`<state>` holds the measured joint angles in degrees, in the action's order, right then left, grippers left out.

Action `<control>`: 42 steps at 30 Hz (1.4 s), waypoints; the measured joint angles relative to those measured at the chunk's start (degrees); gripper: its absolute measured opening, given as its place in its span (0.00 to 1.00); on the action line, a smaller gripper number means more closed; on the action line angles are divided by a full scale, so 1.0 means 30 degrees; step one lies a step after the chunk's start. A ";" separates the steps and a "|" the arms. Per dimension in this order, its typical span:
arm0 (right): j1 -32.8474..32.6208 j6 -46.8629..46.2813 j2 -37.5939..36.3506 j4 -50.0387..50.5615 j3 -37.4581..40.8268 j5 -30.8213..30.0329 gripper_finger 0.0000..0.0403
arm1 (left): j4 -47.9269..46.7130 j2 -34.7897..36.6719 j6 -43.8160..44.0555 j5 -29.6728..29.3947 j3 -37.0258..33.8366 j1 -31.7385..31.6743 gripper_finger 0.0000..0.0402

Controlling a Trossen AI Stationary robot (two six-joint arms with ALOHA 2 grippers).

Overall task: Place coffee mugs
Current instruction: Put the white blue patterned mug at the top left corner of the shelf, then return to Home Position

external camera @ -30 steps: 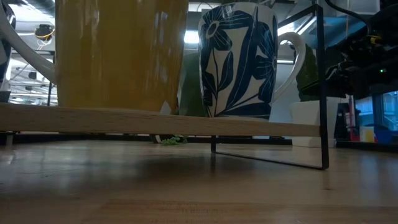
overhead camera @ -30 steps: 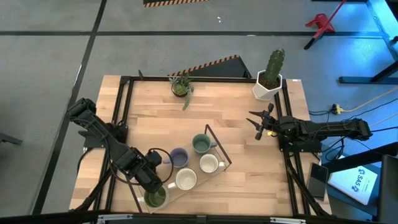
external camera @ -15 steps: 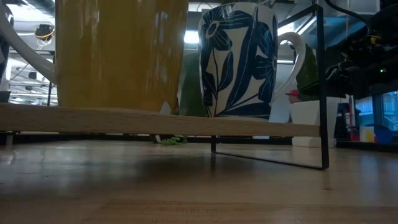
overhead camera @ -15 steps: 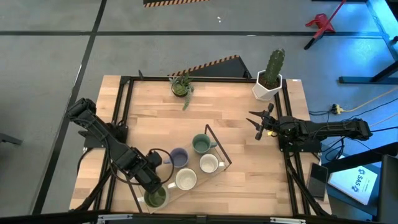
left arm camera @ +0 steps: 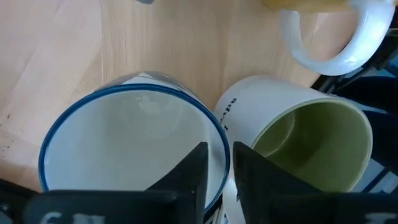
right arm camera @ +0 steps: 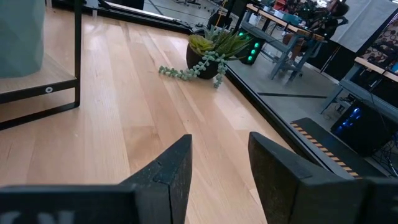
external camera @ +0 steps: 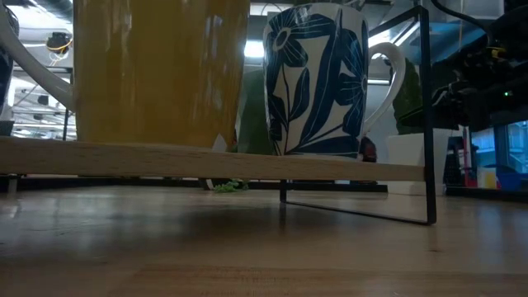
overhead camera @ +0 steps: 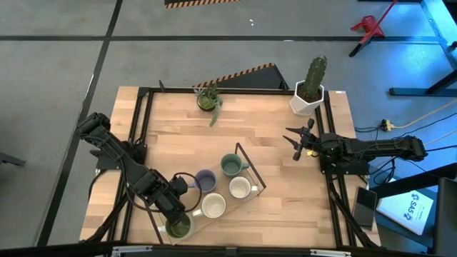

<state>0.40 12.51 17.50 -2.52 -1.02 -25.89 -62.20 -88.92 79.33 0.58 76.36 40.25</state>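
Observation:
In the high view five mugs stand on a slanted wooden rack (overhead camera: 191, 218): olive green (overhead camera: 180, 227), two white (overhead camera: 213, 205) (overhead camera: 240, 188), lavender (overhead camera: 206, 180) and teal (overhead camera: 230, 165). My left gripper (overhead camera: 178, 210) hangs over the rack's near-left end and hides what lies under it. Its wrist view shows it (left arm camera: 217, 171) shut on a white mug with a blue rim (left arm camera: 130, 143), beside a cream mug with a green inside (left arm camera: 311, 143). My right gripper (overhead camera: 296, 143) (right arm camera: 217, 168) waits open above the table near the right edge. My left gripper has the blue-rimmed mug by its rim (left arm camera: 221, 140), on the side facing the green-lined mug. One finger (left arm camera: 196, 171) is inside the mug and the other finger (left arm camera: 249, 171) outside, coming from above. The mug is upright; whether it is lifted does not show.
A white hexagonal cactus pot (overhead camera: 307, 96) stands at the far right corner and a small trailing plant (overhead camera: 208, 100) at the far edge. The rack's black wire frame (overhead camera: 251, 171) rises beside the mugs. Bare wood lies between the rack and the plants.

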 joint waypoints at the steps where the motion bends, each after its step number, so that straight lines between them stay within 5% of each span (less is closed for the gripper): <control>1: 0.0000 0.0000 0.0007 0.0000 0.0000 0.0000 0.35 | -0.0013 0.0000 0.0000 0.0000 -0.0004 0.0000 0.18; 9: 0.0000 -0.0022 -0.0001 0.0000 0.0000 0.0000 0.35 | -0.0013 0.0000 0.0506 0.0014 -0.0004 0.0000 0.29; 25: 0.0000 -0.0083 -0.0001 -0.0286 0.0045 0.0698 0.35 | -0.0108 0.0663 0.0262 -0.0151 0.1494 -0.0544 0.29; 37: 0.0000 -0.0085 -0.0066 -0.4800 -0.1268 0.2198 0.35 | -0.0679 0.0661 -0.4882 -0.7237 0.7815 -0.0590 0.29; 42: 0.0000 -0.0072 -0.0052 -0.3534 -0.3875 0.6316 0.35 | -0.1019 0.0663 -1.0843 -1.0043 1.0756 -0.0648 0.29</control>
<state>0.40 12.30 17.34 -13.13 -12.64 -6.94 -65.25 -86.94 46.80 -29.55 108.63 38.30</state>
